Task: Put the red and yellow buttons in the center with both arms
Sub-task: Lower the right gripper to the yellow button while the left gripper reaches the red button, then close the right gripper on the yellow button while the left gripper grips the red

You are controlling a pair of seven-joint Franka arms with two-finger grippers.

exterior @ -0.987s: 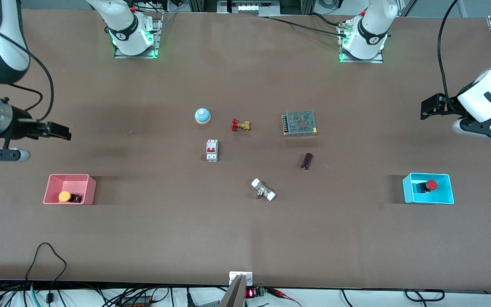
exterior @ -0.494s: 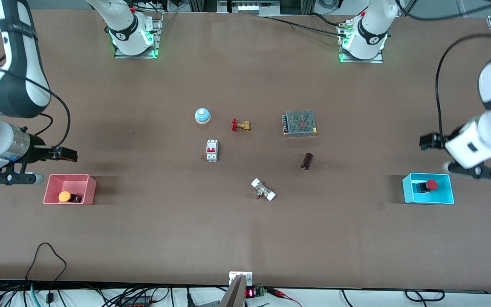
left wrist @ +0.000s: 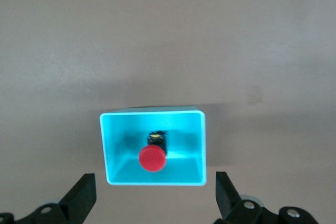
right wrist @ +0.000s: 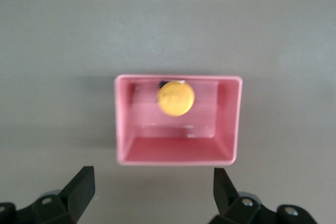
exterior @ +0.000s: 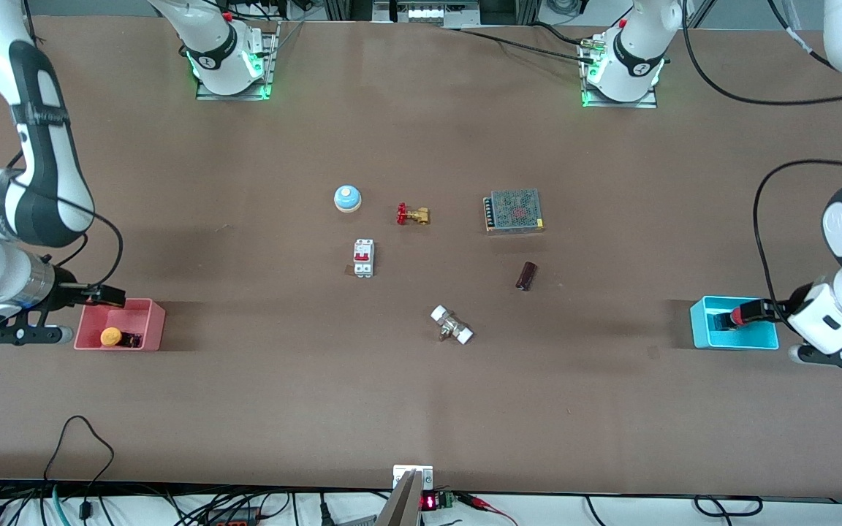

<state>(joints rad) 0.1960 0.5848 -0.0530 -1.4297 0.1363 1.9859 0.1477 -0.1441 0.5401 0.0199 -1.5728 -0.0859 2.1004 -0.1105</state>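
The red button [left wrist: 153, 159] lies in the cyan bin [left wrist: 152, 112] at the left arm's end of the table. My left gripper [left wrist: 155, 198] is open and empty, above the bin's edge. In the front view the left gripper [exterior: 751, 313] partly covers the red button [exterior: 737, 316] in the cyan bin [exterior: 735, 340]. The yellow button [right wrist: 176, 98] lies in the pink bin [right wrist: 176, 158] at the right arm's end. My right gripper [right wrist: 152, 190] is open and empty, above that bin's edge. The front view shows the right gripper [exterior: 108, 296], the yellow button [exterior: 110, 337] and the pink bin [exterior: 155, 321].
On the brown tabletop [exterior: 421, 394] between the bins lie a blue bell [exterior: 347, 198], a brass valve [exterior: 412, 215], a meshed power supply [exterior: 514, 211], a white circuit breaker [exterior: 363, 258], a dark cylinder [exterior: 526, 276] and a white-ended fitting [exterior: 452, 325].
Both arms have come down and toward the front camera. The right gripper now sits over the pink bin and the left gripper over the cyan bin. The buttons have not moved.
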